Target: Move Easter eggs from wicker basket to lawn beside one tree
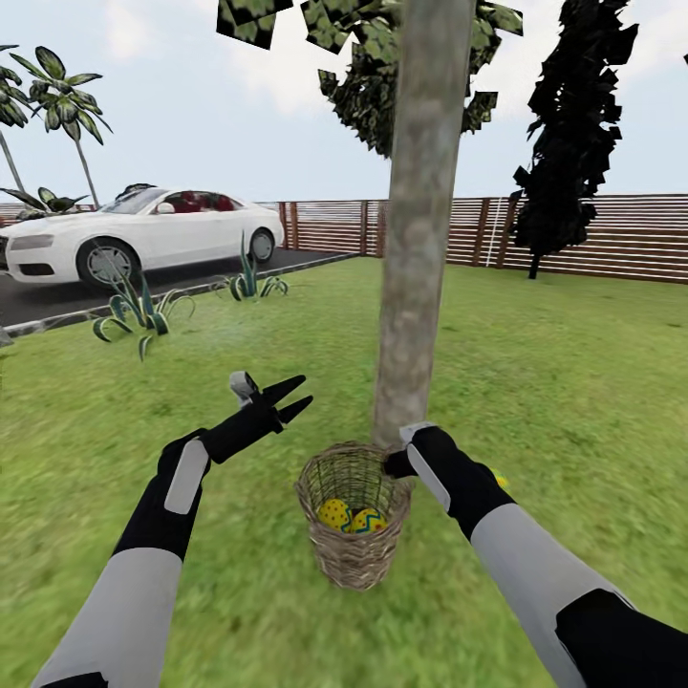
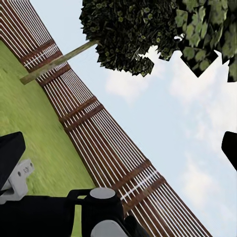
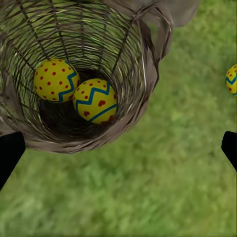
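Your right hand (image 1: 397, 465) hovers at the rim of the brown woven-twig wicker basket (image 1: 354, 559), its black fingertips (image 3: 10, 153) spread wide and holding nothing. That basket stands upright on the green lawn (image 1: 573, 382), mouth up, just in front of the thick grey-brown tree trunk (image 1: 420, 239). Two yellow eggs with blue zigzags and red dots (image 3: 95, 101) lie inside, side by side; a third egg (image 3: 231, 79) rests on grass nearby. Your left hand (image 1: 291, 397) points forward, fingers parted, empty.

— Basket position?
— Basket (image 1: 354, 516) lower centre of frame, on lawn (image 1: 573, 382), just before tree (image 1: 416, 220).
— Contents?
— Two eggs (image 1: 351, 517) inside, touching. Third egg (image 3: 232, 79) on lawn beside basket.
— Background?
— Car (image 1: 134, 234) upper left; fence (image 1: 612, 237) behind.
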You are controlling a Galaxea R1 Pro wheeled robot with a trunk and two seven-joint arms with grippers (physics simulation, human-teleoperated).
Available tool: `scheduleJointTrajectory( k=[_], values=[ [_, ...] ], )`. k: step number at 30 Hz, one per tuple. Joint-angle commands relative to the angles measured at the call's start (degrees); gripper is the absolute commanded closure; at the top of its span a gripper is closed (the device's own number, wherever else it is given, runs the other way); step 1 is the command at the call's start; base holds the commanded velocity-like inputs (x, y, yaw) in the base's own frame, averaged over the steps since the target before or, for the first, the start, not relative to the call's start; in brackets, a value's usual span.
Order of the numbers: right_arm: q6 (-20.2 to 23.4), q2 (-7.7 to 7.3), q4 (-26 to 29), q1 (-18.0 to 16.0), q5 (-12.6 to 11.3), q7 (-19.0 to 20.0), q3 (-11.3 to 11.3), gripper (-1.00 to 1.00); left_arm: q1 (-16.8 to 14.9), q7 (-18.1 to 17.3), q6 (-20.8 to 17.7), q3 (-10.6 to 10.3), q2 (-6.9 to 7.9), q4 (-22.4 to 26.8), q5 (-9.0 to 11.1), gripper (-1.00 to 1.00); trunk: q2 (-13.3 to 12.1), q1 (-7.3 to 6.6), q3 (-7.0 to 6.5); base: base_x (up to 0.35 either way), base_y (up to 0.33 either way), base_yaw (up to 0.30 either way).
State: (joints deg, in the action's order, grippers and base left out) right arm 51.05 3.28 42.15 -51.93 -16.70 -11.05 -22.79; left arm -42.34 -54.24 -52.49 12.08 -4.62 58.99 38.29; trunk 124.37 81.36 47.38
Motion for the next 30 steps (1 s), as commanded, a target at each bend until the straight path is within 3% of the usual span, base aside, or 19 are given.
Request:
scheduleJointTrajectory(
  k=[1, 14, 24, 30],
  values=[
    [-0.16, -0.03, 0.04, 0.00, -0.61, -0.56, -0.24, -1.00, -0.03, -0.17, -0.25, 0.09, -0.04, -0.02, -0.05, -1.00, 0.03, -0.01, 0.06, 0.026, 0.303, 0.000],
    [-0.60, -0.01, 0.00, 0.34, -0.55, -0.55, -0.32, -1.00, -0.06, -0.04, -0.24, -0.02, -0.04, -0.02, -0.05, -1.00, 0.03, -0.01, 0.06, 0.186, 0.239, 0.000],
    [-0.46, 0.05, -0.30, 0.34, -0.81, -0.69, -0.32, -1.00, -0.03, 0.02, -0.20, 0.04, -0.04, -0.18, -0.05, -1.00, 0.03, -0.01, 0.06, 0.325, 0.018, 0.000],
    [0.40, 0.83, -0.70, 0.34, -0.96, -0.75, -0.19, -1.00, -0.02, 0.01, -0.08, 0.05, -0.04, -0.26, -0.05, -1.00, 0.03, -0.01, 0.06, 0.070, 0.000, 0.000]
  ],
)
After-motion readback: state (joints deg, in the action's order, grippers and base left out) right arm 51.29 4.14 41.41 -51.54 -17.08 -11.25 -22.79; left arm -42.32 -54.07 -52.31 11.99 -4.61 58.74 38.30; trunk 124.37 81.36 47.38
